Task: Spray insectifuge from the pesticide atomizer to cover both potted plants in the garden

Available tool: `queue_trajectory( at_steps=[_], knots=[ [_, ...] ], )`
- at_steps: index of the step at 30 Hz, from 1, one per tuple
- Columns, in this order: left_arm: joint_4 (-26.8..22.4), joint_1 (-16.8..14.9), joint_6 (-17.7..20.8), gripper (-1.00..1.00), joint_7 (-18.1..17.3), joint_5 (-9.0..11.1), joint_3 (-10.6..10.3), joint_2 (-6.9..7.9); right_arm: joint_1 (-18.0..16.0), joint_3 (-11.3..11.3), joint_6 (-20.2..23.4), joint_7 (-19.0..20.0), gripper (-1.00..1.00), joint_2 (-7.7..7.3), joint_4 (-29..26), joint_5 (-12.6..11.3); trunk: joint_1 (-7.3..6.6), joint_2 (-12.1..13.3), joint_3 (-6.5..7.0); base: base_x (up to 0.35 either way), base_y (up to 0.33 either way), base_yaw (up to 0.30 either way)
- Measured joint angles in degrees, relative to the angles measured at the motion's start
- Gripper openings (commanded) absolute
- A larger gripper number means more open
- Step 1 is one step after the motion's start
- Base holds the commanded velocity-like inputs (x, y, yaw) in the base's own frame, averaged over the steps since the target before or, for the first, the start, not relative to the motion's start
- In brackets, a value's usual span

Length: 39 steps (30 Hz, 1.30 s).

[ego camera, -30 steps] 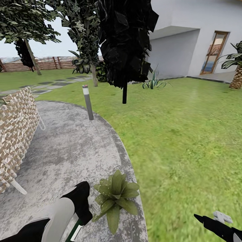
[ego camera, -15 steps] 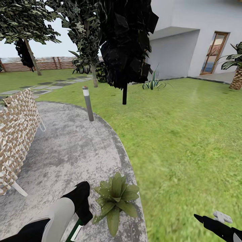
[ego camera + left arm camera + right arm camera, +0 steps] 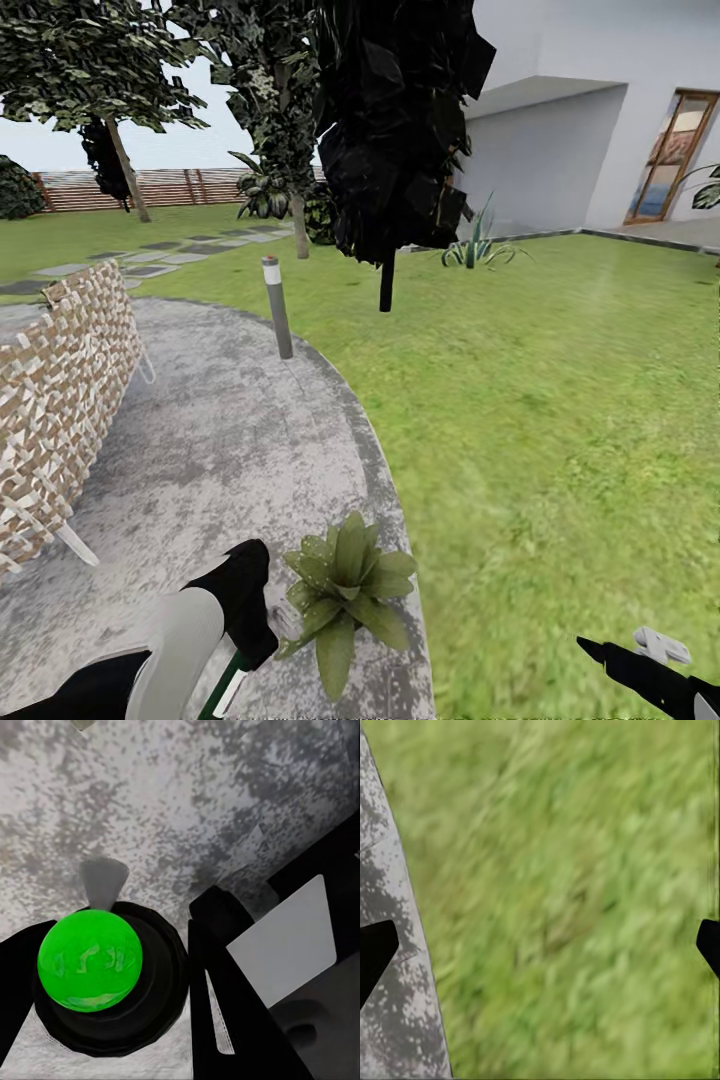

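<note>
surface: grey paving (image 3: 200,450) beside lawn (image 3: 560,400) | potted plant (image 3: 345,590) at paving edge | left gripper (image 3: 150,967) grasps atomizer (image 3: 90,960) | right gripper (image 3: 540,945) spread wide

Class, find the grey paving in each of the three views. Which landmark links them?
Head view: the grey paving spreads under the potted plant, left of the lawn.
Left wrist view: it lies behind the green-topped atomizer.
Right wrist view: a strip bordering the lawn.
Shared landmark: the paving's edge against the lawn, head and right wrist views.
</note>
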Motion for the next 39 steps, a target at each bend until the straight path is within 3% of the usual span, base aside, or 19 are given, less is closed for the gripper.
queue_trajectory(
  at_steps=[8, 10, 12, 15, 39],
  knots=[
    [0.0, 0.0, 0.0, -1.0, -0.1, 0.0, 0.0, -0.02, 0.0, 0.1, 0.0, 0.0, 1.0, 0.06, 0.0, 0.0, 0.0, 0.0, 0.0, -0.098, -0.307, 0.119],
    [0.0, 0.0, 0.0, -1.0, -0.1, 0.0, 0.0, 0.0, 0.0, 0.1, 0.0, 0.0, 1.0, 0.05, 0.0, 0.0, -0.57, -0.1, 0.0, -0.068, -0.307, 0.274],
    [0.0, 0.0, 0.0, -1.0, 0.0, 0.0, 0.0, 0.0, 0.0, 0.1, 0.0, 0.0, 1.0, 0.08, 0.0, 0.0, 0.07, 0.0, -0.02, -0.021, -0.302, 0.252],
    [0.0, 0.0, 0.0, -1.0, 0.0, 0.0, 0.0, -0.02, 0.0, 0.1, 0.0, 0.0, 1.0, 0.04, 0.0, 0.0, -0.01, 0.0, -0.17, -0.005, -0.194, 0.199],
    [0.0, 0.0, 0.0, -1.0, 0.0, 0.0, 0.0, -0.1, 0.0, 0.1, 0.0, 0.0, 1.0, 0.08, 0.0, 0.0, -0.01, 0.0, -0.87, 0.042, -0.071, 0.076]
  ],
)
